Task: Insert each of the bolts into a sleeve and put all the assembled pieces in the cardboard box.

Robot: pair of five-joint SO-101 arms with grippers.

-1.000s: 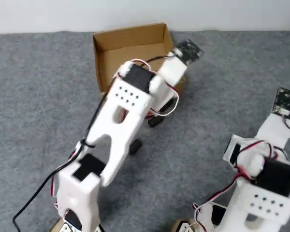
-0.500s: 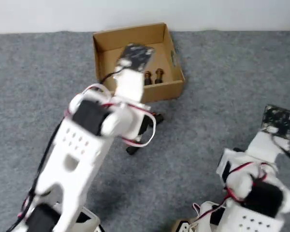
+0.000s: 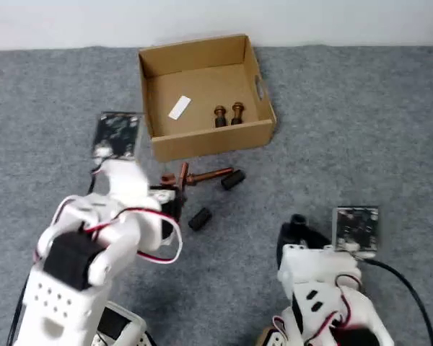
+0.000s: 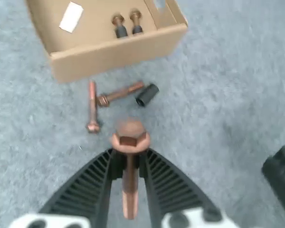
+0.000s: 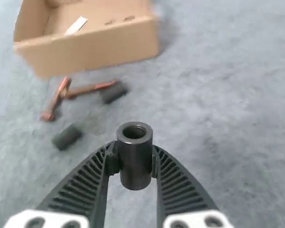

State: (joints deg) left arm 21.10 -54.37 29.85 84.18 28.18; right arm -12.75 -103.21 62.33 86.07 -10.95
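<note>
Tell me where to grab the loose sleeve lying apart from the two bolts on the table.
Grip the sleeve across its curved middle, coming down from above and closing crosswise to its long axis. It lies on its side on the carpet, and both flanks look free.

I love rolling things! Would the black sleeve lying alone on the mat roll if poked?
Probably a bit: the sleeve is a round tube lying on its side, so a sideways nudge could roll it. The fuzzy grey mat would likely stop it soon. It looks stiff, so it shouldn't bend.
</note>
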